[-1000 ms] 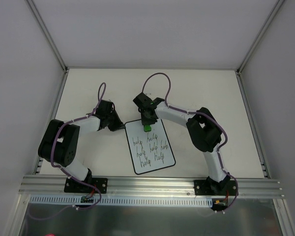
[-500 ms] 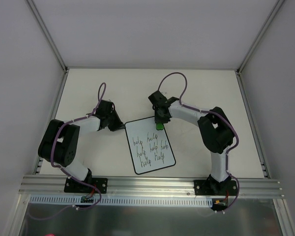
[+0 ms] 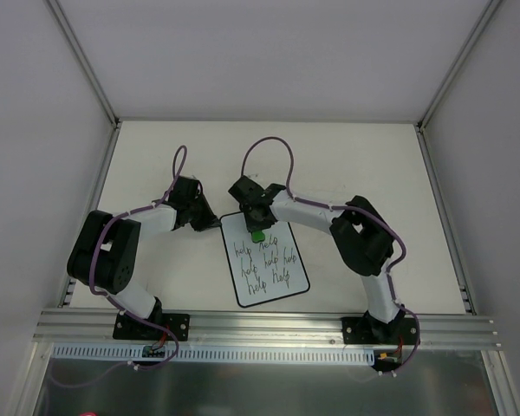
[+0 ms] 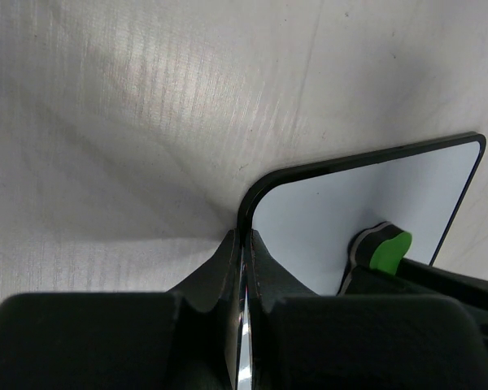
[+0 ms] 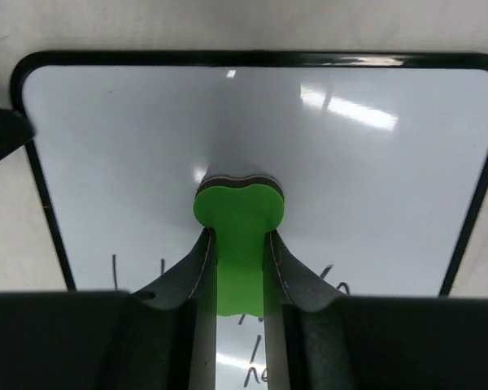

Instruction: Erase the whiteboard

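Note:
The whiteboard (image 3: pixel 267 260) lies flat on the table, a white rectangle with a black border and several handwritten "help" words. Its top strip is wiped clean. My left gripper (image 3: pixel 217 224) is shut on the board's upper left edge (image 4: pixel 246 213). My right gripper (image 3: pixel 257 230) is shut on the green bone-shaped eraser (image 5: pixel 238 221) and presses it on the board's upper middle (image 5: pixel 260 130), just above the writing. The eraser also shows in the left wrist view (image 4: pixel 384 250).
The white table (image 3: pixel 364 173) is walled by white panels on three sides. An aluminium rail (image 3: pixel 269 325) runs along the near edge by the arm bases.
My right gripper swept the eraser to the right along the board's top edge, then back left and slightly down onto the upper middle. The left gripper has not moved.

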You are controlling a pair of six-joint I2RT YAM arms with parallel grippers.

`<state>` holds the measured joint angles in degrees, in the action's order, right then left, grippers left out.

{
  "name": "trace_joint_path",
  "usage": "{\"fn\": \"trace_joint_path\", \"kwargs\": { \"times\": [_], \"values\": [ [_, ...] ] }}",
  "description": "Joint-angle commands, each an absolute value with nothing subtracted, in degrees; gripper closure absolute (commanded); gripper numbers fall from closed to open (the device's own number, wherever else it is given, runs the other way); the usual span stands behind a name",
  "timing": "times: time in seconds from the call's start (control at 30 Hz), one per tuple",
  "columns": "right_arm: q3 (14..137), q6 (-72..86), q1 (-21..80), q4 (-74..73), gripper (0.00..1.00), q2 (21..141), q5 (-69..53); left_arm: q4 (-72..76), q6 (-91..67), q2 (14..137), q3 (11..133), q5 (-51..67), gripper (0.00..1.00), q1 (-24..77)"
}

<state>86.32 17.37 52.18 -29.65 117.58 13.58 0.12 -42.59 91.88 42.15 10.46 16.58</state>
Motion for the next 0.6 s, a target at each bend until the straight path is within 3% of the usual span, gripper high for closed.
{"fn": "trace_joint_path", "kwargs": {
  "times": [0.0, 0.33, 0.57],
  "values": [
    [89.3, 18.5, 54.4, -31.5, 1.00, 118.6, 13.2, -8.1, -40.7, 95.3, 39.2, 6.3, 1.00, 17.2],
    [89.1, 19.9, 56.3, -31.6, 1.00, 119.3, 14.6, -8.2, -40.7, 95.0, 39.1, 6.3, 1.00, 17.2],
    [80.2, 20.9, 53.7, -31.4, 1.00, 116.7, 18.0, -8.2, -40.6, 94.7, 38.9, 6.2, 1.00, 17.2]
  ]
}}
